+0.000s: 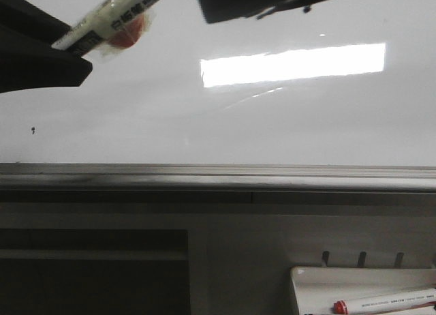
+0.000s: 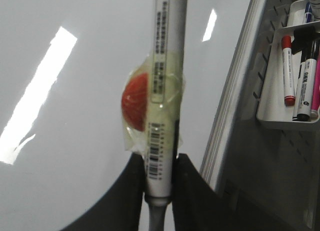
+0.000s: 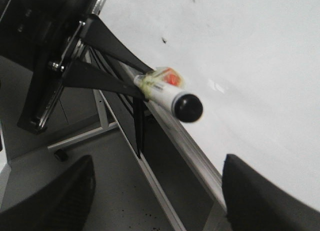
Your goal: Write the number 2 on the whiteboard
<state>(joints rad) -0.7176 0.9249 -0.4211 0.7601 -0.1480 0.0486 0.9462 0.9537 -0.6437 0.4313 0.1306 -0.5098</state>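
Observation:
The whiteboard (image 1: 272, 124) fills the front view, glossy white with a grey metal lower edge, and also shows in the wrist views (image 2: 75, 116) (image 3: 250, 66). No number 2 is in view on it. My left gripper (image 2: 159, 158) is shut on a white marker (image 2: 162, 91) that has a red ball (image 2: 136, 101) taped to its barrel. The marker (image 1: 112, 18) juts up and right from the left gripper (image 1: 60, 48) at the top left. The marker's black round end (image 3: 187, 107) faces my right gripper (image 3: 157, 163), which is open and holds nothing. The right gripper (image 1: 259, 5) hangs at the top centre.
A tiny black dot (image 1: 33, 129) marks the board's lower left. Below the board's edge, a small white tray (image 1: 303, 288) holds a red-capped marker (image 1: 381, 303); the left wrist view shows that tray (image 2: 272, 106) with several markers. Grey panels and a dark recess lie under the board.

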